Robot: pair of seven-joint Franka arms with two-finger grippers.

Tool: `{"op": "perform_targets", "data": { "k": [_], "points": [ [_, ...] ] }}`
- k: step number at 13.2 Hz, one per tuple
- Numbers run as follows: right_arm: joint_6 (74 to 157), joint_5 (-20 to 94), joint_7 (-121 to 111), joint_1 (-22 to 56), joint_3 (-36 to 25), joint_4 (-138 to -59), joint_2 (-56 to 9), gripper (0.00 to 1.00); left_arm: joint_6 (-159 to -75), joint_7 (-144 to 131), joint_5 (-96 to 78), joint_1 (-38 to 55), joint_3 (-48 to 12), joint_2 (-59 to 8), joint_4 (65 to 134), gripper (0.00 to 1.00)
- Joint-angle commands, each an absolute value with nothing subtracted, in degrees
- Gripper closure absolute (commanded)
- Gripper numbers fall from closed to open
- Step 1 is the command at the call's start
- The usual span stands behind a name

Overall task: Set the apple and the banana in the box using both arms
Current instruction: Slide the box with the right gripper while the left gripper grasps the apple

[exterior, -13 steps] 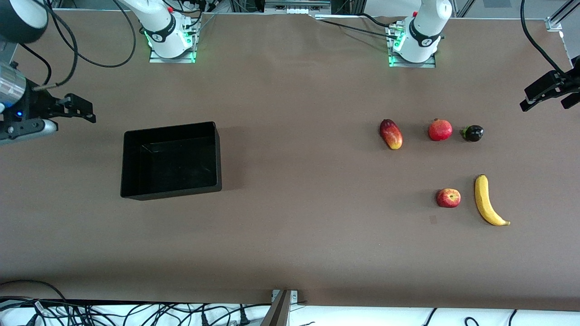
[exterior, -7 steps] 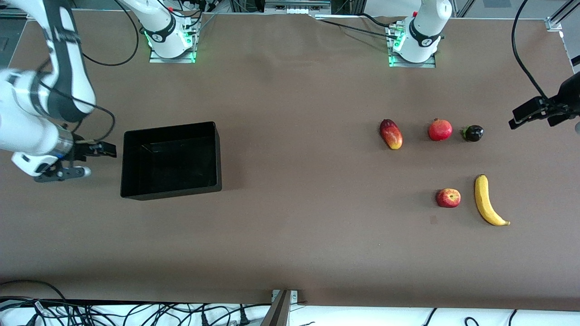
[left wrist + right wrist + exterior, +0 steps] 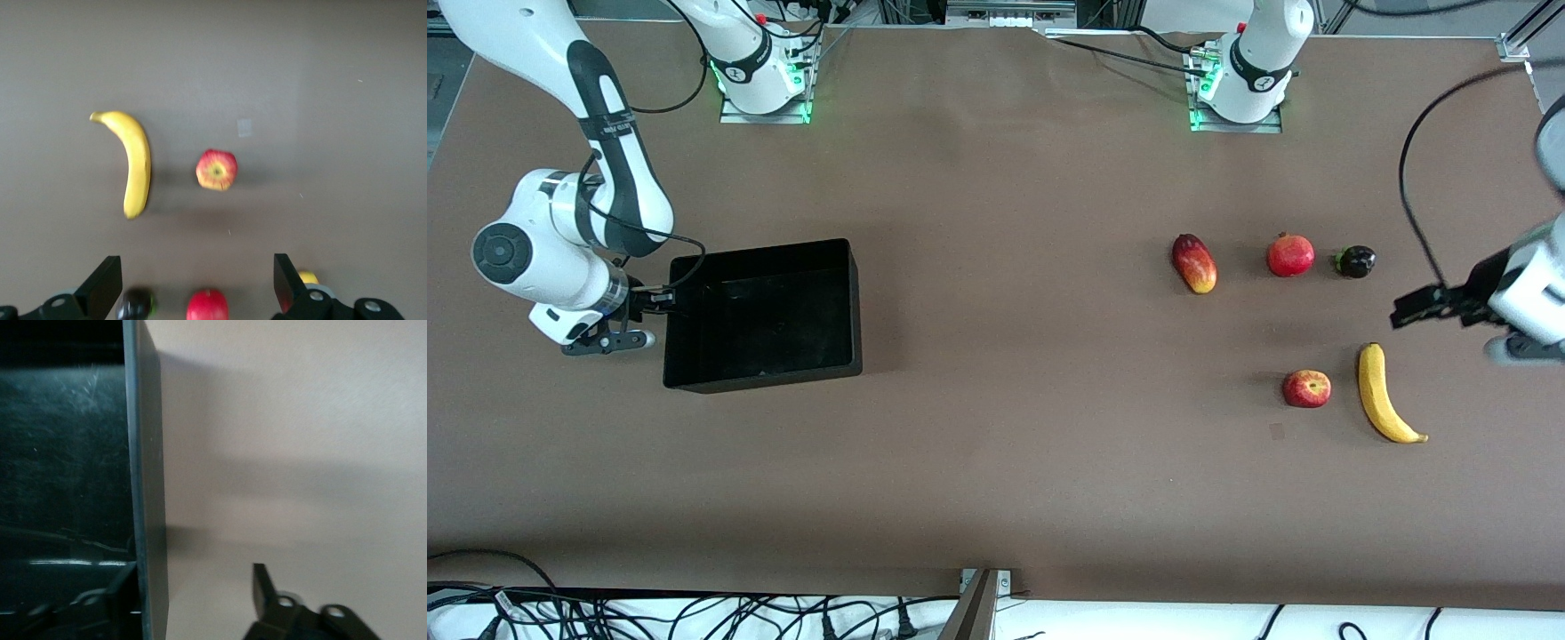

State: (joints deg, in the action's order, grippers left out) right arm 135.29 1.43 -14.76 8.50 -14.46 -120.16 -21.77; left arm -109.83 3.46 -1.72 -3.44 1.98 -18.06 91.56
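The apple [image 3: 1307, 388] and the banana [image 3: 1383, 396] lie side by side on the brown table at the left arm's end; both also show in the left wrist view, the apple [image 3: 217, 169] and the banana [image 3: 137, 163]. My left gripper [image 3: 1423, 307] is open and empty in the air, over the table between the banana and a dark fruit; its own view shows it too [image 3: 195, 273]. The black box [image 3: 765, 378] stands at the right arm's end. My right gripper [image 3: 660, 302] is open and straddles the box's end wall [image 3: 145, 487], with one finger [image 3: 123, 587] inside and the other outside.
A red-yellow elongated fruit [image 3: 1194, 263], a plain red round fruit [image 3: 1290, 255] and a dark round fruit [image 3: 1354, 261] lie in a row, farther from the front camera than the apple. Cables hang along the table's front edge.
The right arm swung in and came down to the box's end wall. The left gripper moved from the table's edge toward the banana. The fruits and box have not moved.
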Motion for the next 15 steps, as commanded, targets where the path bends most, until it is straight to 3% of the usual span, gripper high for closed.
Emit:
{"op": "perform_targets", "data": {
  "k": [1,4,6,9,12,15],
  "points": [
    [135.6,1.9,-14.0,8.7,-13.9,-120.6,-21.0,1.0,-116.4,5.0,-2.7,-4.1,1.4,-25.0,90.1,0.0],
    [135.4,3.0,-13.8,8.9,-12.8,-120.3,-20.3,1.0,-124.1,4.4,-2.7,-3.8,1.4,-30.7,91.5,0.0],
    [134.7,3.0,-15.1,8.9,-10.8,-119.2,-19.2,1.0,-134.7,-0.2,-2.7,-3.3,1.4,-32.7,96.1,0.0],
    [124.9,4.0,-14.0,9.8,-2.5,-109.2,-18.7,1.0,-146.4,-2.1,-2.7,-3.3,0.5,-33.3,103.4,0.0],
    [118.1,4.7,-0.1,19.9,-0.3,-97.3,-22.3,1.0,-152.2,-2.5,-2.7,-3.3,0.2,-33.6,107.3,0.0],
    [117.3,4.8,17.2,30.7,-0.3,-90.9,-27.8,1.0,-159.9,-2.6,-2.7,-3.2,0.2,-34.2,111.9,0.0]
  ]
}}
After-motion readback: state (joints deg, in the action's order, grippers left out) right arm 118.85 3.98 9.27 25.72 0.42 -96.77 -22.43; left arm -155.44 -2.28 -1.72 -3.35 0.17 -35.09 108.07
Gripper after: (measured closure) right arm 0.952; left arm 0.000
